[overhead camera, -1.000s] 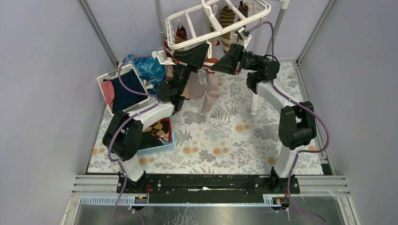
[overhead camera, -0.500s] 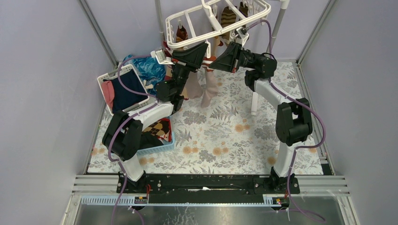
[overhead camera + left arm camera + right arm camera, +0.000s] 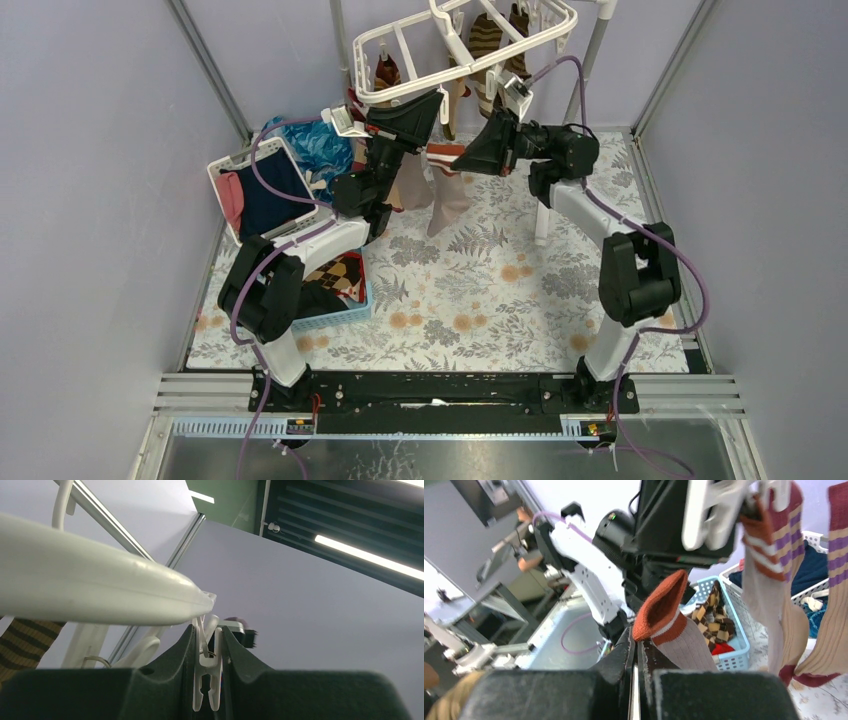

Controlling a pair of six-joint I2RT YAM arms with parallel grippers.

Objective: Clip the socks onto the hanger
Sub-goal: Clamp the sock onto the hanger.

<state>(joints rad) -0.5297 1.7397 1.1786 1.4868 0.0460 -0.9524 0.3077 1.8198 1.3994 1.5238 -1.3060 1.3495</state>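
The left end effector (image 3: pixel 207 632) is clamping on the small white plastic clip (image 3: pixel 207 680) dangling from the rail of the large white plastic rectangular hanger (image 3: pixel 100 587), one finger pressing each side. Whether the clip's mouth is gaping cannot be told from here. The right end effector (image 3: pixel 636 642) is pinching, fingers together, the long tan sock with the red-and-white striped cuff (image 3: pixel 674 625) just under that cuff. From overhead, the cuff is sitting just beside the left end effector and below the hanger's near rail, not yet in the clip.

Doing this step well probably means squeezing the clip firmly enough to open its mouth and holding it steady, since it is hanging loose. The right arm should be feeding the cuff's top edge straight up into the mouth, deep enough for a good bite. The clip should be closing on the cloth before the sock is let go. The striped socks (image 3: pixel 769 565) hanging close by are worth avoiding.

The sock is looking soft, ribbed and limp. Its rust-red cuff is standing up above the fingertips, and its foot is drooping toward the floral tabletop (image 3: pixel 480 290).
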